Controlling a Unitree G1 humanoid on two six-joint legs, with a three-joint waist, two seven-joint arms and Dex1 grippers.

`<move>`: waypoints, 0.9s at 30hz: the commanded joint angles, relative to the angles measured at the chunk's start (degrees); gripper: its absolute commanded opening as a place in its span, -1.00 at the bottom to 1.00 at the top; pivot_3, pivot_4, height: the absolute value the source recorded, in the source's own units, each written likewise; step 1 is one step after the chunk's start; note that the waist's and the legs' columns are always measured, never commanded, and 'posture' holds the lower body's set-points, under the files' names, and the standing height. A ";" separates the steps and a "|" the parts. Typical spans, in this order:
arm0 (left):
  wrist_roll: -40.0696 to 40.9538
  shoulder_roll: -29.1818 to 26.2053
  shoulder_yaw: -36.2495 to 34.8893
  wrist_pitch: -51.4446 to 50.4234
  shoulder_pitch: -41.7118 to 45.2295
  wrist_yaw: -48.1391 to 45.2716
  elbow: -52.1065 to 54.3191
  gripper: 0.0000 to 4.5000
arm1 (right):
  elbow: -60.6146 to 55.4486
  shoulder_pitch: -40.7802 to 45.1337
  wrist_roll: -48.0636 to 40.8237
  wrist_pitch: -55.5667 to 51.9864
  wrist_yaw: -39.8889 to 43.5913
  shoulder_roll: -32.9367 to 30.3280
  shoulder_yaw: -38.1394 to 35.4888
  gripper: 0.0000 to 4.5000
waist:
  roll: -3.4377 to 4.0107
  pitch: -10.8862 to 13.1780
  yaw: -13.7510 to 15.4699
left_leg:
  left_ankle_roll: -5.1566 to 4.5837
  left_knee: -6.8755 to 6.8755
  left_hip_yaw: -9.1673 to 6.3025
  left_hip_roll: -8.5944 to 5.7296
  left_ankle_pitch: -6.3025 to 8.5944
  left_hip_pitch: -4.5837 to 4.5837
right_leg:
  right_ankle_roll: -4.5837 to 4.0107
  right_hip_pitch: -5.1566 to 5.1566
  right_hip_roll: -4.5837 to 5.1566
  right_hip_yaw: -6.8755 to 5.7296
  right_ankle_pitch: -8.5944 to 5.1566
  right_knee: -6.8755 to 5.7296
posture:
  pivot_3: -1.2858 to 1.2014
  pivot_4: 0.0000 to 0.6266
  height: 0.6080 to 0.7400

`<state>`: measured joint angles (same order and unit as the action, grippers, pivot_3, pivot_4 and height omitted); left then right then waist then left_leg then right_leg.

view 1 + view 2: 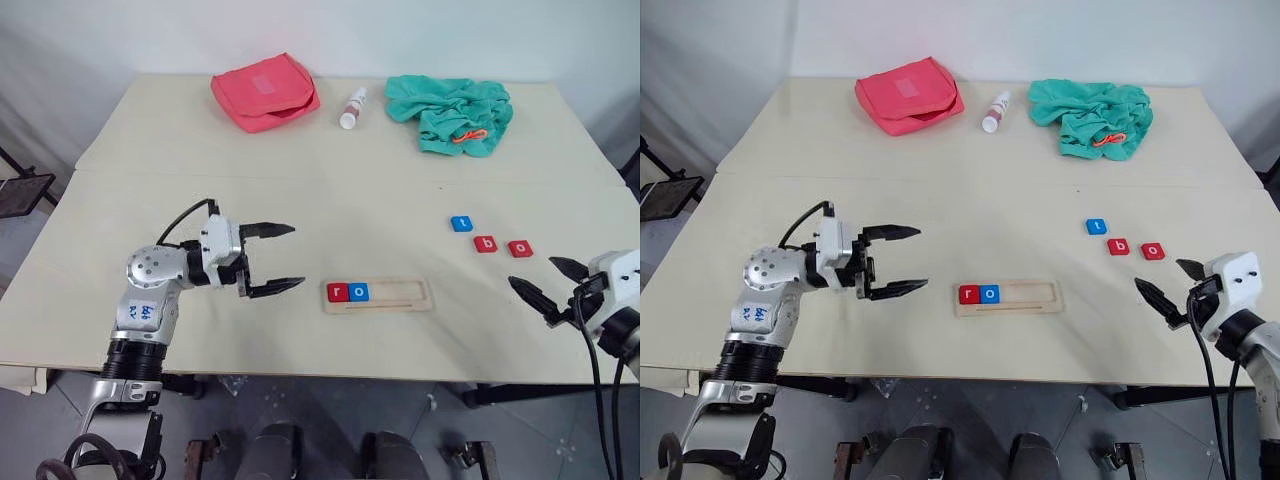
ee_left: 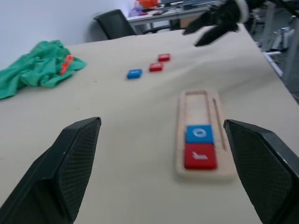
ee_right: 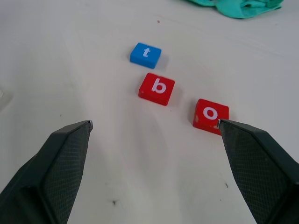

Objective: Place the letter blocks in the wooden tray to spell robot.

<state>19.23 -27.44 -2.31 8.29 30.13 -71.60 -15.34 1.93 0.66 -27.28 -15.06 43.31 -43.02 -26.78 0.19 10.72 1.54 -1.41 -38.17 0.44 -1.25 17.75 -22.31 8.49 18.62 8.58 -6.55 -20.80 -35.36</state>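
tray (image 1: 400, 297) of pale wood holds red r (image 1: 337, 292) and blue o (image 1: 359, 292) at its left end. blue t (image 3: 145, 54), red b (image 3: 157, 88) and red o (image 3: 210, 115) lie on the table (image 1: 300, 190) near my right claw (image 1: 545, 285). my left claw (image 1: 272, 259) and my right claw are both spread wide, holding nothing.

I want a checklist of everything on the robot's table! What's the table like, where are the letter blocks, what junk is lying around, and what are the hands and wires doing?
Surface: pale table, two tops joined by a seam.
Job's things: tray near the front edge, holding red r and blue o at its left end; blue t, red b and red o loose on the table to its right.
Clutter: pink pouch, small bottle, green cloth along the far edge.
Grippers: left gripper open, left of the tray; right gripper open, near the loose blocks; both empty.
Cables: black cables on both wrists.
Surroundings: black chair, desks behind.
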 commanded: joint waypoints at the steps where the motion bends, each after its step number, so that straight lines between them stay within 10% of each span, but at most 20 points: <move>1: 1.49 -0.42 -0.57 4.72 -0.99 -3.55 -3.27 0.99 | -3.92 -1.80 -2.31 -1.84 -0.27 -0.07 -3.13 1.00 | 0.00 0.00 0.03 | 0.00 0.00 0.00 0.00 0.00 0.00 | 0.00 0.00 0.00 -0.01 0.00 -0.02 | 0.03 -0.52 1.00; 27: 6.73 0.10 -1.90 8.61 -4.67 -11.45 -7.62 0.99 | -4.83 -1.54 -2.01 -4.92 -0.45 -1.34 -3.21 1.00 | 0.00 0.00 -0.12 | -0.01 0.00 0.01 0.00 0.01 0.06 | 0.00 0.00 0.01 0.01 0.00 -0.10 | 0.03 -0.52 1.00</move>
<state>24.51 -27.43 -3.44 16.98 25.94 -83.23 -25.15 -1.25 -1.13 -29.00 -20.14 43.08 -43.48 -28.04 0.19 10.72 1.42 -1.42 -38.17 0.45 -1.25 17.75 -22.26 8.49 18.62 8.58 -6.54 -20.80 -35.46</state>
